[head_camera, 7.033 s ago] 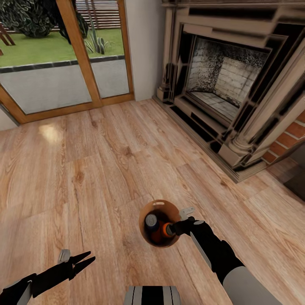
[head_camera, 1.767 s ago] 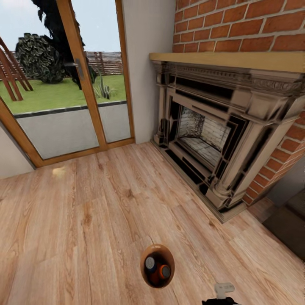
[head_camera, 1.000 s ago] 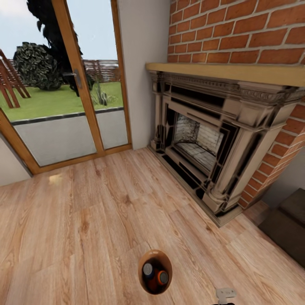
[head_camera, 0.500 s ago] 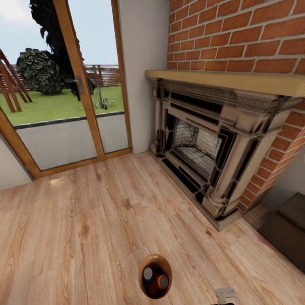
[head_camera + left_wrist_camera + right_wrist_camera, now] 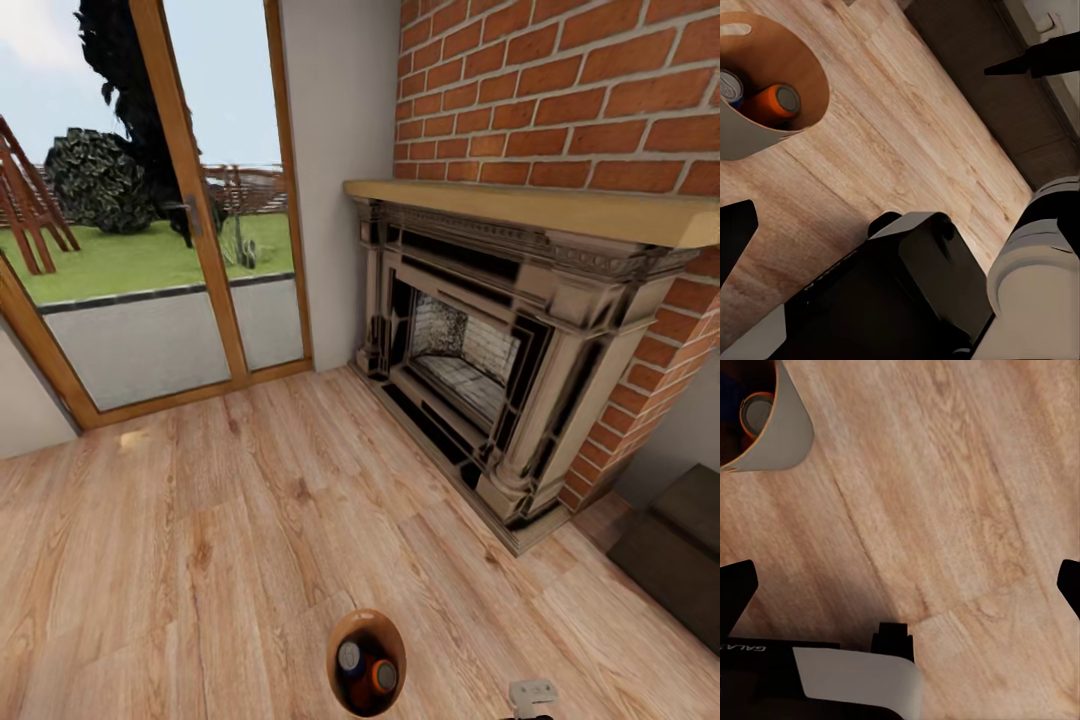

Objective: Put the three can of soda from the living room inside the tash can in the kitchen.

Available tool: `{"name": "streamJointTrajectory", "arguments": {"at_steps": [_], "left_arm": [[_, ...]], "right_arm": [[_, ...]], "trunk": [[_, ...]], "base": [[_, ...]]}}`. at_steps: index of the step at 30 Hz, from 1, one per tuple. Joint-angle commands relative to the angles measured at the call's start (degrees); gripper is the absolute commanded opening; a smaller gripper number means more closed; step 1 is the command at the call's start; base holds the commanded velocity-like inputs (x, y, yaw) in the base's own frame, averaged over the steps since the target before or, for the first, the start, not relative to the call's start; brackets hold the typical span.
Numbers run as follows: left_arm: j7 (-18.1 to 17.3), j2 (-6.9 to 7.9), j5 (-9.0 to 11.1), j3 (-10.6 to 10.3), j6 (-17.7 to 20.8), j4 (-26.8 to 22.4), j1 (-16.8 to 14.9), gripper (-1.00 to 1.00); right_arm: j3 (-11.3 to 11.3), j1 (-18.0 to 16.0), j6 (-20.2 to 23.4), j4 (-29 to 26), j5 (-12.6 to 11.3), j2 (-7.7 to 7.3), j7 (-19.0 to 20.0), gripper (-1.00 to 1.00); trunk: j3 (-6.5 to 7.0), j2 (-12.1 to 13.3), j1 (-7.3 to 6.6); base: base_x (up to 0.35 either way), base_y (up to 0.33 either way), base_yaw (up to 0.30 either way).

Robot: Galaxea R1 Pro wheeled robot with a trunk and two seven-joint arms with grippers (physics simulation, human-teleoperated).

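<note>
- A light wood plank floor point(image 5: 200, 540) fills the lower half of the head view, with bare floor on every side of the bin.
- A brick fireplace point(image 5: 480, 330) with a pale wooden mantel stands at the right of the frame; its pale stone surround with dark trim reaches down to the floor.
- Glass doors with a wooden frame point(image 5: 190, 200) take up the upper left, showing grass, a dark bush and a fence outside.
- A dark cabinet corner point(image 5: 680, 550) sits at the lower right edge.
- One small round bin point(image 5: 367, 663), brown inside and pale grey outside, stands upright on the floor at the bottom centre of the head view.
- Inside the bin two can tops are plain: one blue can point(image 5: 349, 655) and one orange can point(image 5: 383, 676), side by side. Something orange lies beneath them; whether it is a third can cannot be told.
- In the left wrist view the bin point(image 5: 765, 90) is at the upper left, with an oval handle slot near its rim, and an orange can point(image 5: 774, 103) lies tilted inside.
- The left gripper point(image 5: 881, 142) has its two dark fingertips far apart, released, holding nothing.
- The right gripper point(image 5: 904, 585) is likewise spread wide over bare floor, empty; the bin's grey wall point(image 5: 784, 427) is nearby, not touched.
</note>
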Motion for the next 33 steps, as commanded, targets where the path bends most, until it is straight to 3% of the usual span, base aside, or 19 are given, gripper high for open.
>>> {"name": "streamJointTrajectory", "arguments": {"at_steps": [1,33], "left_arm": [[0.0,0.00,0.0,0.0,0.0,0.0,0.0,1.00],[0.4,0.00,0.0,0.0,0.1,0.1,0.0,1.00]], "right_arm": [[0.0,0.0,0.0,0.0,0.0,0.00,0.0,1.00],[0.0,0.0,0.0,0.0,0.0,0.00,0.0,1.00]], "trunk": [[0.28,0.4,-0.23],[9.08,13.3,-7.25]], "base": [[0.000,0.000,0.000],[0.000,0.000,0.000]]}}
